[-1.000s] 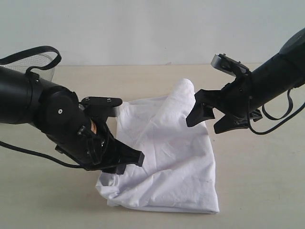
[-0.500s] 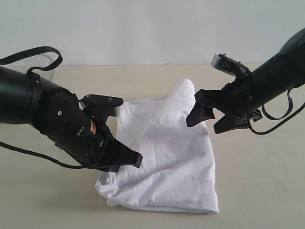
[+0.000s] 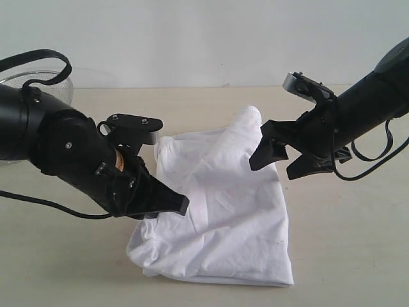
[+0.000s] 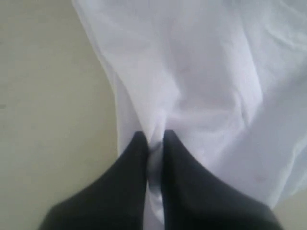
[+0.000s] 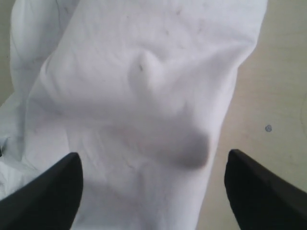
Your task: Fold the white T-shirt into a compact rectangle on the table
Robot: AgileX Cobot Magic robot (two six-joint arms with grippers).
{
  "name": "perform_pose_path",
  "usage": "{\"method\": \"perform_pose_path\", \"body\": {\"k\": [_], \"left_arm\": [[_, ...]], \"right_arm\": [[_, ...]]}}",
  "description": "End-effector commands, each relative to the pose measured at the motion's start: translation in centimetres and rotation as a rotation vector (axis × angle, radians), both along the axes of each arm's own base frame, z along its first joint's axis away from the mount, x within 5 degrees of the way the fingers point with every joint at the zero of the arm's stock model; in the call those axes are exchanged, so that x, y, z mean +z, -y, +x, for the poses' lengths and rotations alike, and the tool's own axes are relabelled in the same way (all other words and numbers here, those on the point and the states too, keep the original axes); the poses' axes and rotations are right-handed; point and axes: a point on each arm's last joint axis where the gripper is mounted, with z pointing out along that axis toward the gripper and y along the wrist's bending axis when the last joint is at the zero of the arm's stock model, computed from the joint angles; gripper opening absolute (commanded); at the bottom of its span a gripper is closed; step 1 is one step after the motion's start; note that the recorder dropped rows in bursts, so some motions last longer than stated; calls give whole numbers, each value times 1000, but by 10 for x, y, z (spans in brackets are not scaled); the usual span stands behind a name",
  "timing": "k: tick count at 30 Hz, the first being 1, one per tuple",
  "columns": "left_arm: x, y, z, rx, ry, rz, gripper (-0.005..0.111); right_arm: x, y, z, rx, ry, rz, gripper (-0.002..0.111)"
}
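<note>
Left end effector (image 3: 179,206) pinches the white T-shirt (image 3: 223,217); right end effector (image 3: 275,167) is spread wide.
The shirt lies rumpled on the pale surface (image 3: 348,246) between the two arms. The left end effector is closed narrow on a fold at the shirt's edge, with cloth drawn taut into its tips. The right one hangs by the shirt's raised corner, and whether it touches the cloth cannot be told. A wire basket (image 3: 45,78) sits well apart from the shirt, behind the left arm.

1 wide, 2 close; T-shirt (image 3: 223,217) shared
</note>
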Motion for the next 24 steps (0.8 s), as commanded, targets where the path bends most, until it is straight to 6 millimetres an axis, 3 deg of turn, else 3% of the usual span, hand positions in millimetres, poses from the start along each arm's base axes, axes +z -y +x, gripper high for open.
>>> {"method": "perform_pose_path", "body": {"k": [1, 6, 15, 19, 22, 23, 24], "left_arm": [[4, -9, 5, 31, 19, 39, 4], [4, -28, 16, 91, 23, 67, 4], [2, -31, 11, 57, -27, 117, 6], [1, -32, 10, 41, -41, 137, 36], [1, -32, 10, 41, -41, 137, 67], [1, -32, 10, 39, -41, 140, 73], [3, -33, 9, 37, -36, 141, 71]], "right_arm": [[3, 2, -2, 13, 2, -2, 72], [3, 2, -1, 9, 6, -5, 72], [3, 2, -1, 9, 5, -2, 69], [3, 2, -1, 4, 1, -1, 46], [3, 0, -3, 16, -12, 13, 19], [5, -2, -4, 30, -20, 44, 0], [6, -5, -5, 42, -24, 76, 0]]}}
